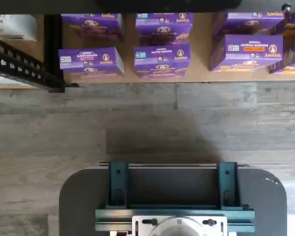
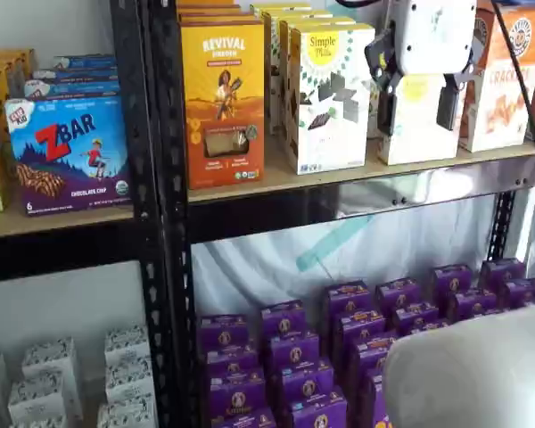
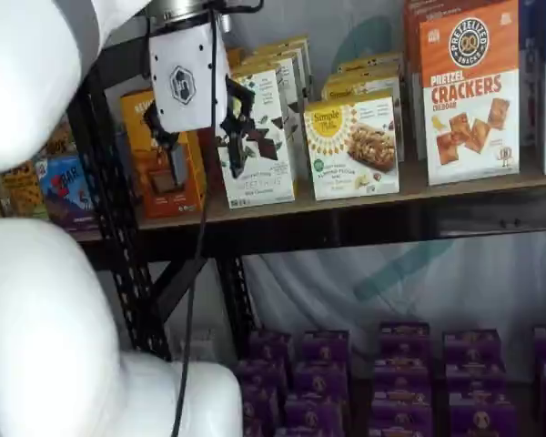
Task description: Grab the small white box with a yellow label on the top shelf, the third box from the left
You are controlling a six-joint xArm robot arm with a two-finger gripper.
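Orange box far left on the top shelf, then tall white box with dark squares, then the small white box, then cracker box. Fingers wide open, holding nothing, hanging in front of the shelf. Nothing grabbed yet. Left to do: reach in, close on the small white box, pull out.

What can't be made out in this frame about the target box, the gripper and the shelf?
- The small white box: in one shelf view the gripper covers part of its front; its front shows elsewhere.
- Small print on that box: too blurred to read in both shelf views.
- The top shelf: absent from the wrist view, which shows purple boxes and the floor.
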